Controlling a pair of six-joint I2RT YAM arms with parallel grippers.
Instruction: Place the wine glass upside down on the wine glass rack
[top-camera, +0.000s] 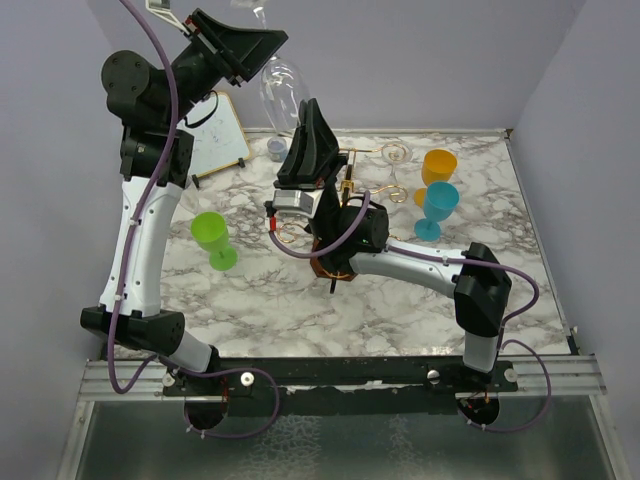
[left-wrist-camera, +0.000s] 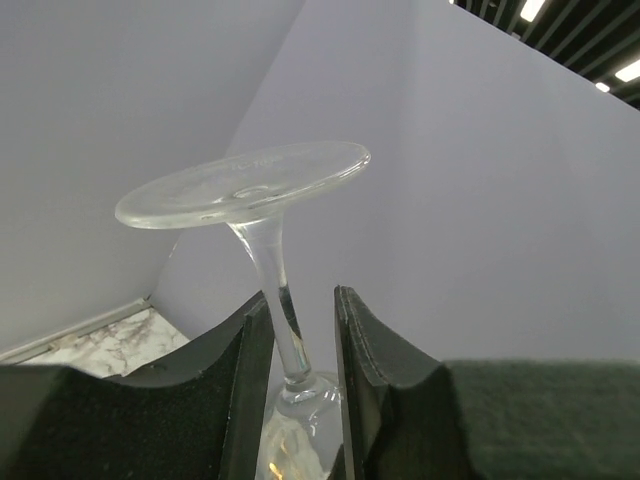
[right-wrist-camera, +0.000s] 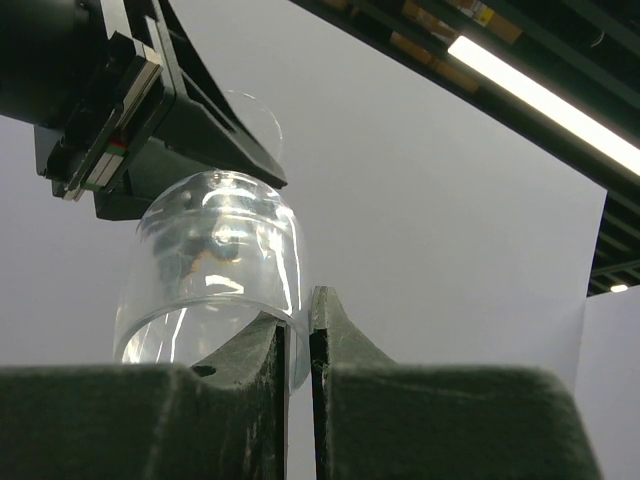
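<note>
Clear wine glass (left-wrist-camera: 248, 186) foot-up, tilted stem between the left gripper's (left-wrist-camera: 303, 298) two black fingers (left-wrist-camera: 240, 400) — gap on one side — marble table (left-wrist-camera: 110, 345) corner below, lavender walls (left-wrist-camera: 480, 200).

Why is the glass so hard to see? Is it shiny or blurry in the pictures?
Top external view: the wine glass is see-through and nearly lost against the pale wall, with only small white glints. Left wrist view: its foot and stem look sharp and evenly lit. Right wrist view: bright streaks of glare cross the bowl, and a ceiling light glows white at the top right.
</note>
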